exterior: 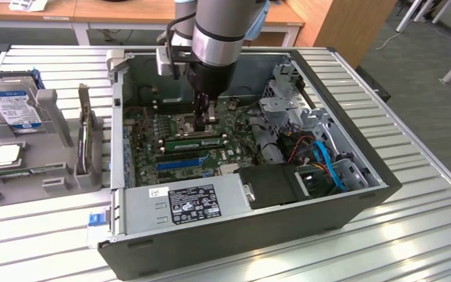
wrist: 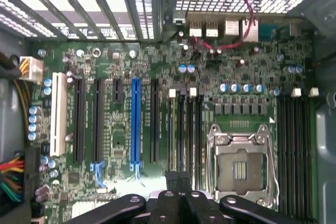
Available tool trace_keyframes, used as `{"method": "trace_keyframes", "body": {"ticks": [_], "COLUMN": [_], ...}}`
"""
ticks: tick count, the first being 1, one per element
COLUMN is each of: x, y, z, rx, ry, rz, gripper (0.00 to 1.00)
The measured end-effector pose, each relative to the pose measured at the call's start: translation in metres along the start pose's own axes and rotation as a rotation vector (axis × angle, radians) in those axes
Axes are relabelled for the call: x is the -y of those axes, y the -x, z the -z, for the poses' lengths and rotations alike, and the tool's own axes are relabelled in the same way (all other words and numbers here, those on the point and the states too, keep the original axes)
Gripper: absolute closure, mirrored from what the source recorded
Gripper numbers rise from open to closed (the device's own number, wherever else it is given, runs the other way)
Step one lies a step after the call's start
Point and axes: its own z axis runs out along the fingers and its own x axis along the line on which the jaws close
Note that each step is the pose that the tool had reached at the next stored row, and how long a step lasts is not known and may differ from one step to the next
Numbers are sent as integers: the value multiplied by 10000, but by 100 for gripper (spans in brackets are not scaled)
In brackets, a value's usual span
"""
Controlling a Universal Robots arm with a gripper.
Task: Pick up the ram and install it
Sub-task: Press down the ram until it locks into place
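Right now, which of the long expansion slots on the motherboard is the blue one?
The blue slot is the fourth long slot counting from the white slot; the black slots between them and beyond are all dark.

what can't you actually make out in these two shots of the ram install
Exterior view: whether the ram is seated in a slot or only resting there; it is too small to tell, and the gripper covers the board right behind it.
Exterior view: the print on the power supply label, too small to read.
Wrist view: one edge of the CPU socket, covered by the gripper's dark body.
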Motion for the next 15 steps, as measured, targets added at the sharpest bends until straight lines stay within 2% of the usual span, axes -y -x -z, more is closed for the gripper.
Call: {"method": "trace_keyframes", "body": {"ticks": [15], "x": [-254], "y": [-5], "z": [-18], "rx": [-1], "ry": [-1], "rz": [0], "gripper": [90]}}
